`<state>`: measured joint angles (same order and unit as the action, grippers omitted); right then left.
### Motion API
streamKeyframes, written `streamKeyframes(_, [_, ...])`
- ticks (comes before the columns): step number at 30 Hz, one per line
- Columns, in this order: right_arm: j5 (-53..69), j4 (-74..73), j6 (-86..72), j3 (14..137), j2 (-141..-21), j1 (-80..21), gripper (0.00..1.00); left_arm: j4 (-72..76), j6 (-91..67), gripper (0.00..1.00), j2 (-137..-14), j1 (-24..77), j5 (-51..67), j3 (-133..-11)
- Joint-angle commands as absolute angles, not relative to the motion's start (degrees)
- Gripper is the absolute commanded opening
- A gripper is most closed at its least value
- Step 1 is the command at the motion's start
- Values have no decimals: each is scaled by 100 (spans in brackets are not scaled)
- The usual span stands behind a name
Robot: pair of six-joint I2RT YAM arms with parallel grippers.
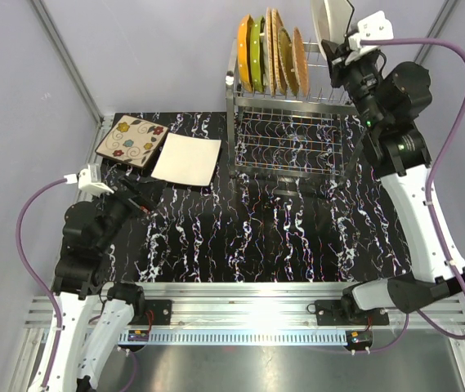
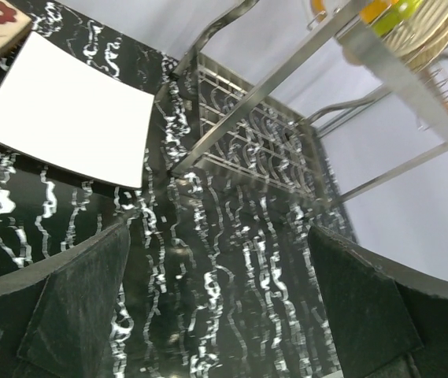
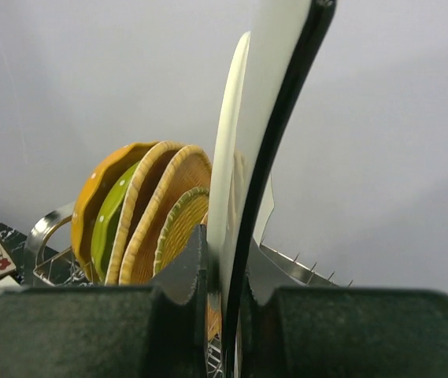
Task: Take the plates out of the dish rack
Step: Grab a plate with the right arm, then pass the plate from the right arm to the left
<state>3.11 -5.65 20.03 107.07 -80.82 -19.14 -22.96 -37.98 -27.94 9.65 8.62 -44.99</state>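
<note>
My right gripper (image 1: 340,47) (image 3: 227,272) is shut on the lower edge of a white plate with a dark back (image 1: 330,20) (image 3: 264,94), held upright above the right end of the dish rack (image 1: 291,122). Standing on edge in the rack's top tier are an orange dotted plate (image 1: 244,53) (image 3: 96,201), a green plate (image 1: 257,51) (image 3: 113,224) and woven wicker plates (image 1: 285,55) (image 3: 168,197). A square floral plate (image 1: 131,140) and a square white plate (image 1: 187,159) (image 2: 66,110) lie flat on the table, left of the rack. My left gripper (image 1: 146,196) (image 2: 220,303) is open and holds nothing, high over the table near the white plate.
The table has a black marbled top (image 1: 248,237) with grey walls on three sides. The rack's lower tier (image 2: 247,138) holds nothing that I can see. A metal rail (image 1: 240,294) runs along the near edge between the arm bases.
</note>
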Motion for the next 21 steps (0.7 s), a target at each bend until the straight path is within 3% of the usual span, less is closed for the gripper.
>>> streamKeyframes(1, [896, 905, 2574, 10627, -7419, -1969, 0, -1776, -4341, 99, -2839, 958, 922, -4711])
streamKeyframes(21, [3925, 378, 4526, 8184, -5142, -1960, 0, 174, -5633, 99, -3445, 949, 2364, -4500])
